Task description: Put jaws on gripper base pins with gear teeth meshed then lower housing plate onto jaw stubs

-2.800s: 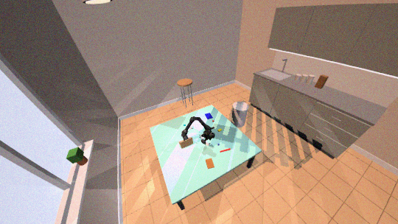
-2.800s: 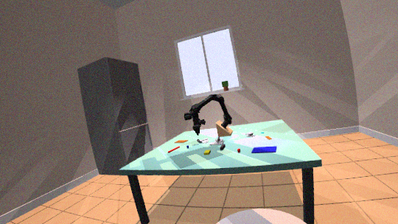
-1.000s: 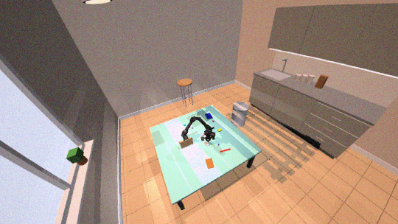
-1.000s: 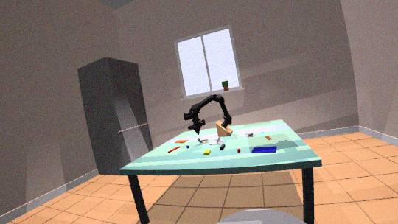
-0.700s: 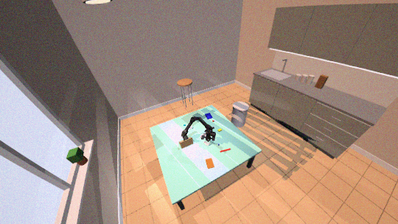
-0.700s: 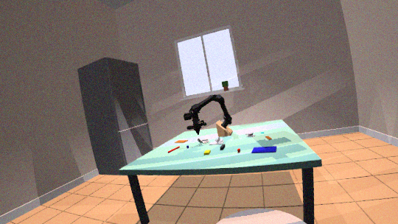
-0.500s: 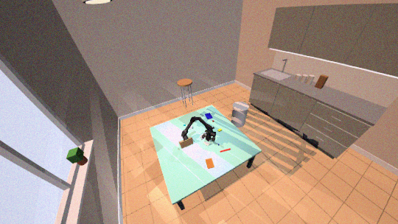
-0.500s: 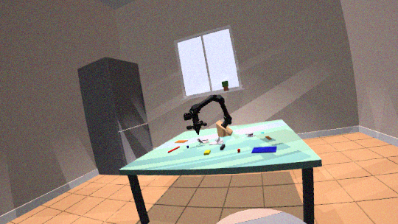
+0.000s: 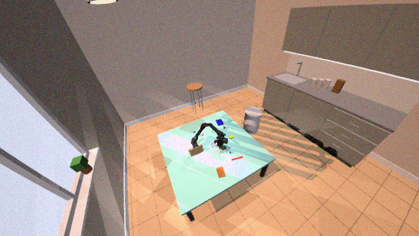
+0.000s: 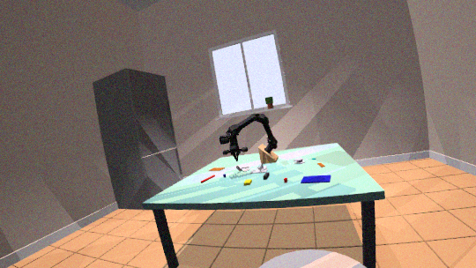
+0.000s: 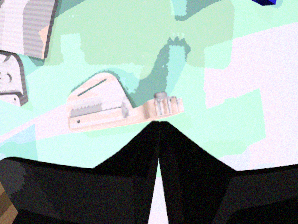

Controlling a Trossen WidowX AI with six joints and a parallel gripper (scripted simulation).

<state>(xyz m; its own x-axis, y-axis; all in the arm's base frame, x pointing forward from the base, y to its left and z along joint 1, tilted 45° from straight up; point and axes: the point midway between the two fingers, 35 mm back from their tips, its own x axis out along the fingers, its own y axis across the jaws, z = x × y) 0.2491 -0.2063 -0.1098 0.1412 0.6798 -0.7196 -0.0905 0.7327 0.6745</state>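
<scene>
Arm (image 9: 207,125) (image 10: 257,118) arches over the pale green table (image 9: 194,190) (image 10: 264,205), gripper (image 9: 220,147) (image 10: 236,159) (image 11: 158,128) pointing down above the top. Gripper clenched on nothing, fingertips together. In the wrist view a pale jaw (image 11: 95,116) lies on the table, its toothed end by the tips in the picture; contact can't be told. Slot and fine ridges on its wide end. The jaw is loose, not on a base pin. At that view's left edge, two more pale parts, both cut off: a ribbed one (image 11: 22,25) and, just below, one with holes (image 11: 10,75); can't tell which is base or plate. Another pale part (image 10: 299,161) sits apart, on the far side in the exterior view. Wooden block (image 9: 195,150) (image 10: 267,154) at the arm's foot, tilted. Also on the table: blue sheet (image 9: 219,122) (image 10: 316,179), yellow block (image 9: 231,137) (image 10: 248,182), red bar (image 9: 237,158) (image 10: 208,178), orange sheet (image 9: 220,171) (image 10: 217,169), small red piece (image 10: 286,180), black piece (image 10: 266,175) near the yellow block. Bin (image 9: 253,121) stands beside the table, round stool (image 9: 194,87) farther back by the wall.
</scene>
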